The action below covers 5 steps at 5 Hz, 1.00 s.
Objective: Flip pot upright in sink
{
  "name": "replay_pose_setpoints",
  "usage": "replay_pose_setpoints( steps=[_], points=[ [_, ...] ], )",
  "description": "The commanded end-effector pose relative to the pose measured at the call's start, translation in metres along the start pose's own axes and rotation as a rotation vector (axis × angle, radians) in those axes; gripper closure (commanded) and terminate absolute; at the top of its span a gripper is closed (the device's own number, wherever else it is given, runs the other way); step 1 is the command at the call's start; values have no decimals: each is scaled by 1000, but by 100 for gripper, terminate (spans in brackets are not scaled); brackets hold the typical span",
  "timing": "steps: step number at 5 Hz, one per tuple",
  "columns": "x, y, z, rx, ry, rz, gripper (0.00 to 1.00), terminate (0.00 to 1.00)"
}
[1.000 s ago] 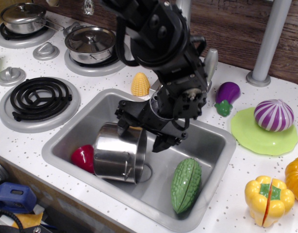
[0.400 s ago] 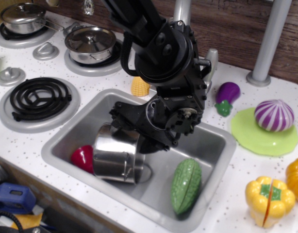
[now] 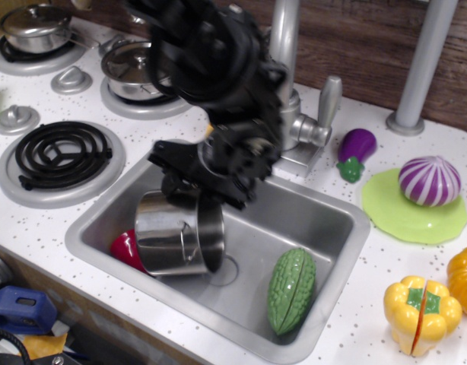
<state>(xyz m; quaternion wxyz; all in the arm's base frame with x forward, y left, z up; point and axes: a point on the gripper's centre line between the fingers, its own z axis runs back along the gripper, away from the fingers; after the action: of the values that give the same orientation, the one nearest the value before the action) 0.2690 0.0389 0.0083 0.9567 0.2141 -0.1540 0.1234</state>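
Stove, far left: a black coil burner (image 3: 60, 154) sits on the speckled countertop (image 3: 355, 304), with two lidded steel pots (image 3: 37, 26) on burners in the upper left.
Red toy (image 3: 127, 248): lower left of the sink (image 3: 309, 220), partly hidden behind the pot.
Pot (image 3: 180, 232): left half of the sink, tipped well over on its side, one wire handle facing the camera.
Gripper (image 3: 189, 190): black and motion-blurred, at the pot's upper rim; I cannot tell whether its fingers are spread or pinching the rim.
Green gourd (image 3: 291, 289): lying in the sink's lower right.
Faucet (image 3: 298, 114): behind the sink, centre top.
Right side: eggplant (image 3: 357, 150), striped onion (image 3: 429, 180) on a green plate (image 3: 385, 205), yellow pepper (image 3: 417, 312).
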Motion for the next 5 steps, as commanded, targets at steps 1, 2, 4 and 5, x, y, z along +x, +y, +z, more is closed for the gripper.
replay_pose_setpoints(
  steps=[1, 2, 4, 5],
  points=[
    [1, -3, 4, -101, -6, 78, 100, 0],
    [2, -4, 5, -107, -24, 69, 100, 0],
    [9, -9, 12, -195, -15, 116, 100, 0],
    [13, -12, 16, -197, -5, 150, 100, 0]
  ],
)
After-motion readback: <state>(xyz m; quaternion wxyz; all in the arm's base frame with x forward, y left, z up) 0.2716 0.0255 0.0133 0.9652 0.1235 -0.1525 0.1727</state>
